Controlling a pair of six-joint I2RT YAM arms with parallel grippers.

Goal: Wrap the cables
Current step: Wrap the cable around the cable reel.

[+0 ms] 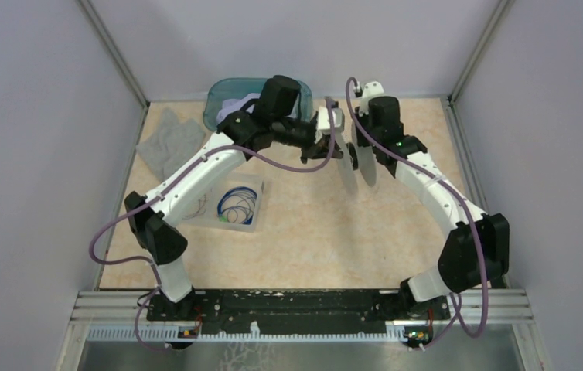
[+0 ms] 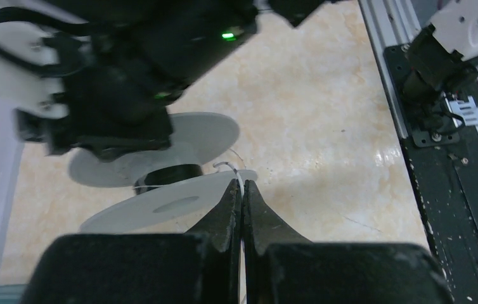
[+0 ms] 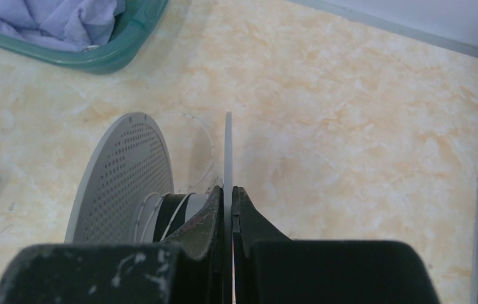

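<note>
My left gripper (image 2: 241, 187) is clenched on the whitish cable (image 2: 226, 166), a hair-thin wire running 6-to-12 o'clock, curling toward the spool (image 2: 205, 130). My right gripper (image 3: 227, 190) clamps the spool's flange. I see blue cables (image 1: 236, 205) coiled at 8 o'clock.

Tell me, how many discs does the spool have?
2: the plain disc, edge-on, clamped in the right gripper; the perforated disc beside it, across the black core.

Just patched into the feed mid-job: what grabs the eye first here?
Both arms meet over the far middle of the table around a grey spool: the right gripper is clamped on one flange, the left gripper pinches a whitish cable beside it. Blue cable coils sit in a clear tray on the left.
</note>
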